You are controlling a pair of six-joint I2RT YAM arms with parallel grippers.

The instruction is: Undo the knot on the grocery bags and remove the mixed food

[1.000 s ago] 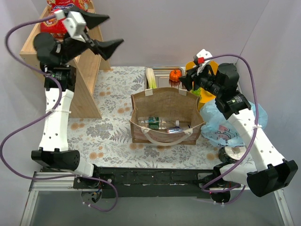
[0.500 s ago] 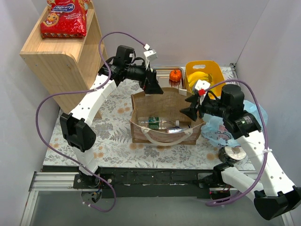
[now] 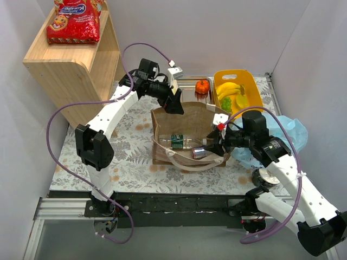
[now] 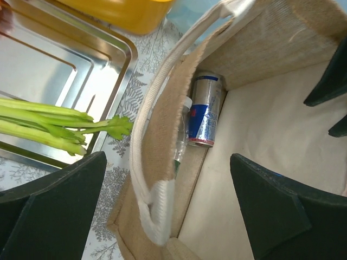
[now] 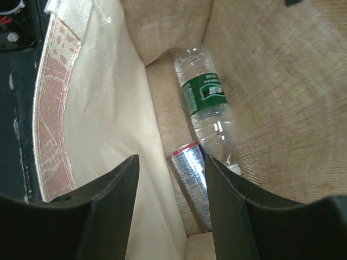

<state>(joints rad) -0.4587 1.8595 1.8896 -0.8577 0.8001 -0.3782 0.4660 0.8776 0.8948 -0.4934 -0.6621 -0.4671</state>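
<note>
First, just off the near right corner of the brown jute carrier (image 3: 190, 120), a small round object (image 3: 265, 176) lies on the patterned table (image 3: 130, 146), half covered by the right arm. The carrier stands upright with its mouth open, and its near whitish handle (image 3: 187, 164) droops over its front wall. The right gripper (image 5: 169, 161) reaches down into the carrier from its right end; its fingers stand apart and grip nothing. Beyond them, on the carrier's floor, a blue-and-silver can (image 5: 190, 181) lies on its side. Just beside it a clear bottle (image 5: 209, 108) with a green label lies along the wall. Just beside the carrier's right end sits the crumpled light-blue plastic bag (image 3: 290, 130), largely hidden by the right arm; its knot cannot be made out. The left gripper (image 4: 168, 162) hangs over the carrier's far left rim, jaws spread wide and empty, one finger above the inside and the other above the outside. Just behind the carrier lies a steel tray (image 4: 49, 59) with pale-green celery (image 4: 49, 119) and a small orange pumpkin (image 3: 202, 85) on it. Behind the carrier's right end, a yellow tub (image 3: 246, 76) holds bananas (image 3: 230, 86). Far off to the carrier's back left, a red crisp packet (image 3: 73, 21) lies on top of a wooden shelf (image 3: 65, 62).
</note>
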